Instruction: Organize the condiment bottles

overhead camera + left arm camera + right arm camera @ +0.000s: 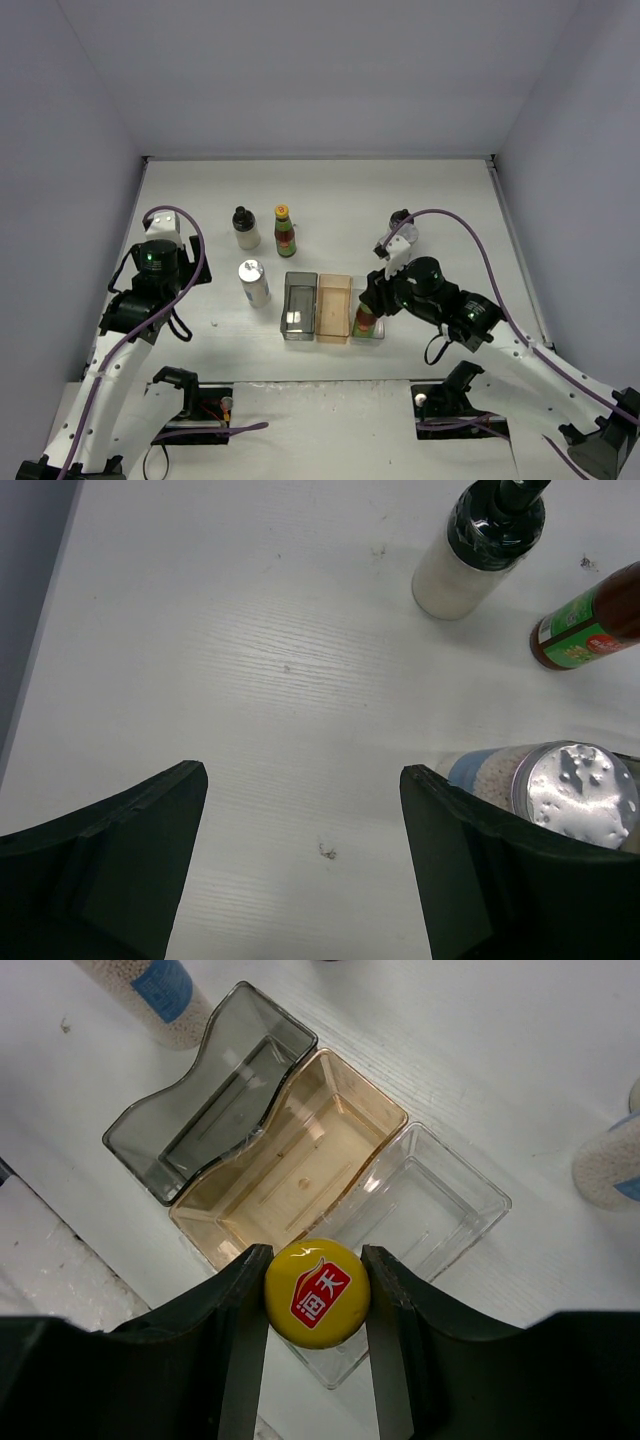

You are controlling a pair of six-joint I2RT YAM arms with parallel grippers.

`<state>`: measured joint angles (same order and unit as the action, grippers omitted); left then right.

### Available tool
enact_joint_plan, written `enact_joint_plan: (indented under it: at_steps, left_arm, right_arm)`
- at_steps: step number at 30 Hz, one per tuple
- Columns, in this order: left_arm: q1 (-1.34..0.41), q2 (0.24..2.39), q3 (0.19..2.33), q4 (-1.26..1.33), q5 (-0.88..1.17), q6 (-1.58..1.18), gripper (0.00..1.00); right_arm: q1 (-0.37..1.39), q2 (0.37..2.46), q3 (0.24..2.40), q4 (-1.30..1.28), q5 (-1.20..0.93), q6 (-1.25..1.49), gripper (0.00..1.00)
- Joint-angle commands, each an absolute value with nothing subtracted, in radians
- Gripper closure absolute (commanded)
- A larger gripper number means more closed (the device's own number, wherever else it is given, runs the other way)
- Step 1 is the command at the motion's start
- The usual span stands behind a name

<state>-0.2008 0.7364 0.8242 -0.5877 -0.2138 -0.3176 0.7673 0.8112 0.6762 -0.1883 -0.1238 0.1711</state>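
At the near end of the clear bin (462,1163), a dark bottle (366,322) with a red-green label is standing upright. The right gripper (317,1260) is clamping its yellow-red cap (317,1295), with both fingers (240,1330) pressing against the cap's sides. Whether the bottle's base is resting on the bin's floor cannot be told.

The amber bin (300,1160) is lying just beside the clear one, touching it along its long side. The grey bin (215,1090) is lying against the amber one in the same way, so the three are forming a row.

Left of the grey bin, a pale silver-capped bottle (253,283) is standing on the white table (440,200). Farther back, a pale black-capped bottle (245,228) and a second dark bottle (285,231) are standing near each other, apart from the bins. Another pale bottle (610,1165) is showing at the right edge of the right wrist view, its cap out of sight.

The left gripper (303,780) is hovering over bare table with its fingers spread wide and gripping nothing. The silver-capped bottle is sitting just outside its right finger (480,870).
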Motion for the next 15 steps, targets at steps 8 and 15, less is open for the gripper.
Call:
enact_joint_plan:
  at_steps: [8, 15]
  left_arm:
    - [-0.193, 0.736, 0.851, -0.488, -0.146, -0.310, 0.21]
    - [-0.198, 0.787, 0.933, -0.446, 0.033, -0.296, 0.21]
  right_arm:
    - [0.796, 0.769, 0.687, -0.049, -0.112, 0.213, 0.21]
    - [0.795, 0.758, 0.732, -0.078, -0.046, 0.181, 0.03]
